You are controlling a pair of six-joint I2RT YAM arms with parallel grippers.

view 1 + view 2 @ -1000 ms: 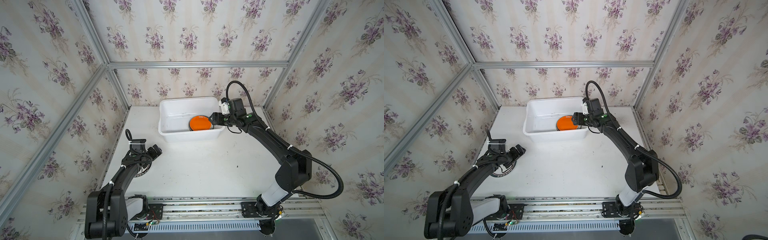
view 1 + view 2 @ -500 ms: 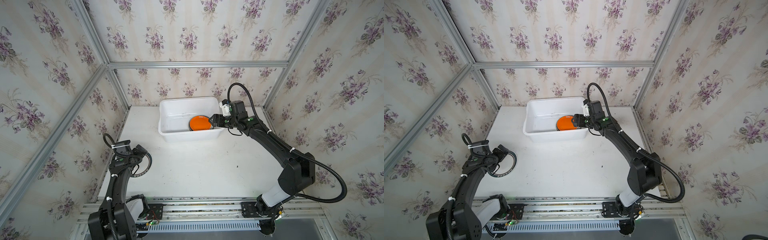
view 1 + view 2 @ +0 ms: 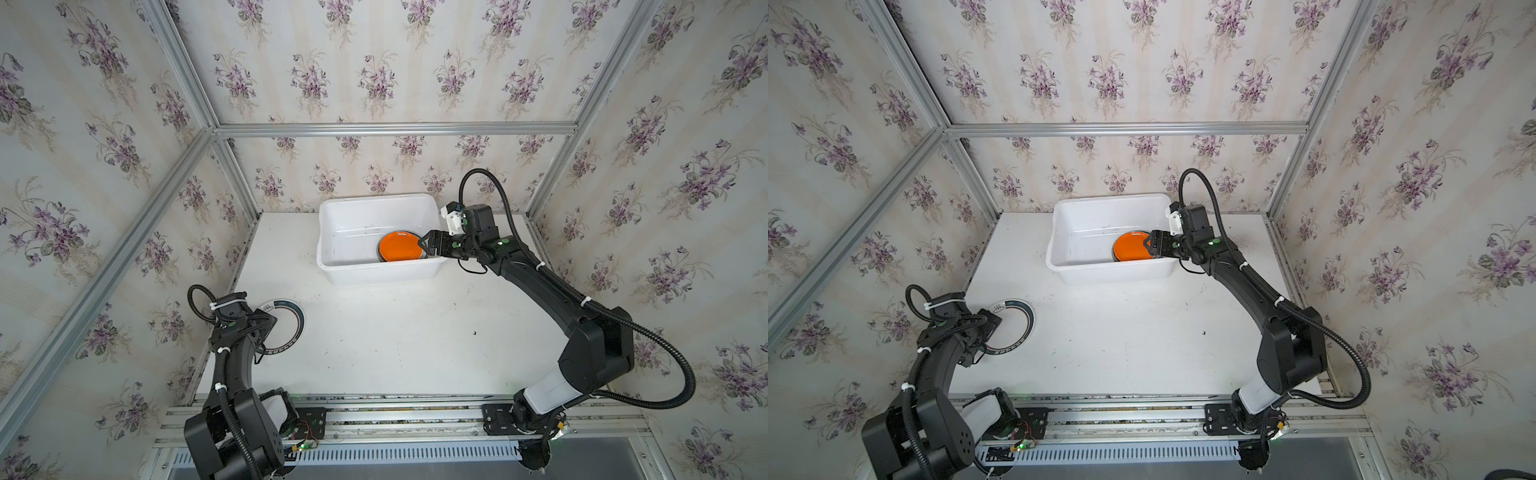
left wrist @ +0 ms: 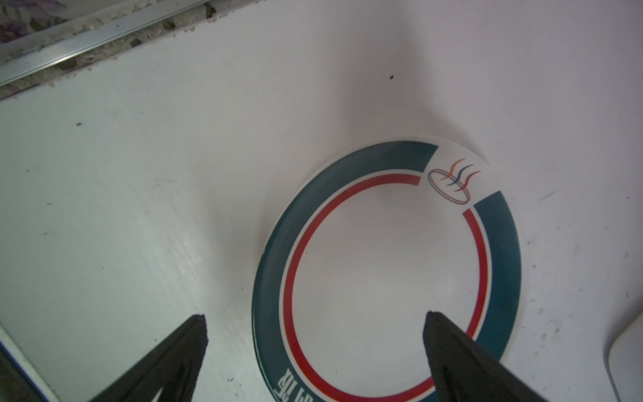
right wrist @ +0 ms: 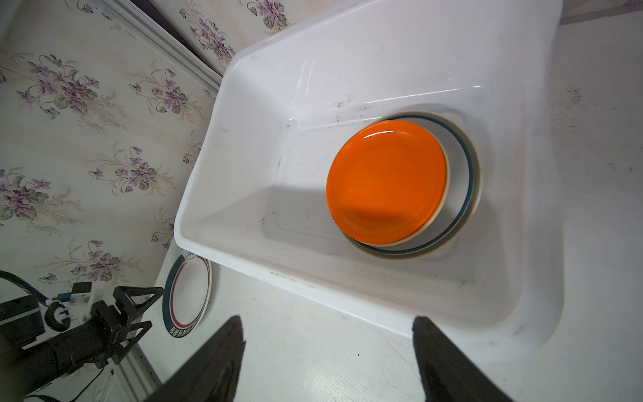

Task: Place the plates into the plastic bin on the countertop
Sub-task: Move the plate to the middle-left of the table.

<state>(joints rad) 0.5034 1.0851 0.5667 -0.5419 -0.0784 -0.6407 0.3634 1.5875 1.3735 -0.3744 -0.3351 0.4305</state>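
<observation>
A white plate (image 3: 289, 325) (image 3: 1014, 328) with a dark teal rim and a red ring lies flat on the countertop (image 3: 395, 332) near its left edge. My left gripper (image 4: 315, 315) hangs open just above it, one fingertip over the plate's (image 4: 386, 271) middle and one over bare counter. The plastic bin (image 3: 374, 275) (image 3: 1108, 273) stands at the back. In its right end an orange plate (image 3: 401, 247) (image 5: 386, 184) tops a teal-rimmed white plate. My right gripper (image 3: 424, 246) (image 5: 327, 318) is open and empty beside the bin's right rim.
Aluminium rails (image 3: 243, 266) border the countertop, and wallpapered walls stand close on three sides. The left half of the bin (image 5: 264, 195) holds nothing. Both arm bases sit on the front rail (image 3: 395, 415).
My left arm has drawn back and folded toward the near left, so more of the teal-rimmed plate shows. The right arm and the orange plate have stayed nearly still.
</observation>
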